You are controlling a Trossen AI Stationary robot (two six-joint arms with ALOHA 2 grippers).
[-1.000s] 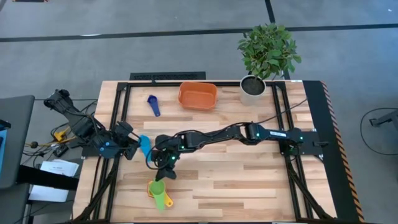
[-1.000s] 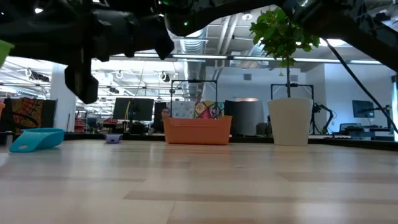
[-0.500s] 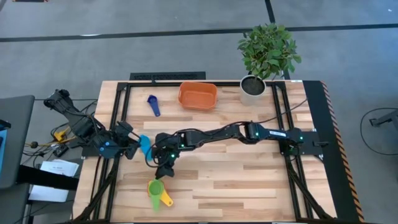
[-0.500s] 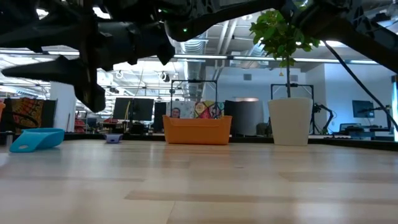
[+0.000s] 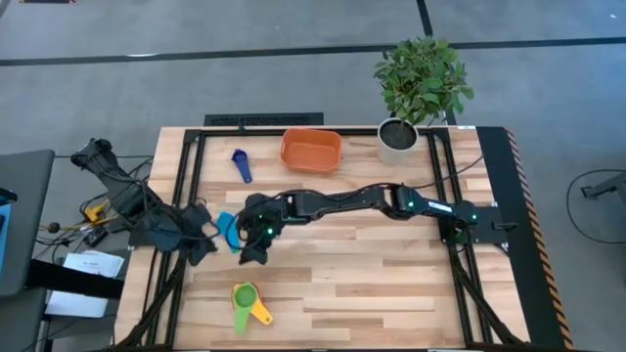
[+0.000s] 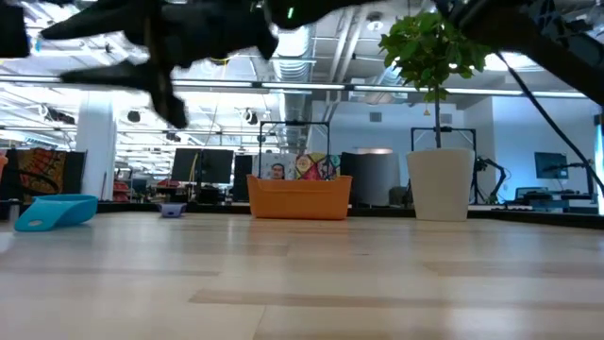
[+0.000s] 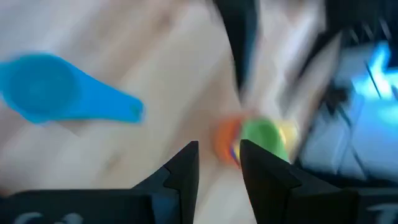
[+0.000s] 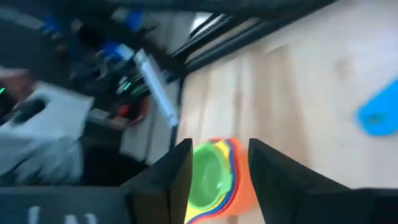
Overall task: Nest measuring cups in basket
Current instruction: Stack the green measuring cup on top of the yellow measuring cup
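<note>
Plastic measuring cups lie scattered over a pale wooden table (image 5: pixel 391 284) while the orange basket (image 5: pixel 311 150), a shallow rounded tub at the far edge, appears to hold none of them. A partly nested stack (image 5: pixel 248 303) with the green cup on top, over yellow and orange, sits near the front edge; a light blue cup (image 5: pixel 228 229) lies by the left side and a navy cup (image 5: pixel 241 164) rests just beside the basket. The right gripper (image 5: pixel 256 242), fingers spread and holding nothing, hangs above the boards between the stack and the light blue cup. The left gripper (image 5: pixel 199 244), its fingers parted only narrowly and also empty, sits close to the light blue cup. Nesting looks to be under way, with the stack set down; the next move likely calls for picking up the light blue cup by its flat handle. A leafy plant (image 5: pixel 422 78) in a white pot stands at the far right.
</note>
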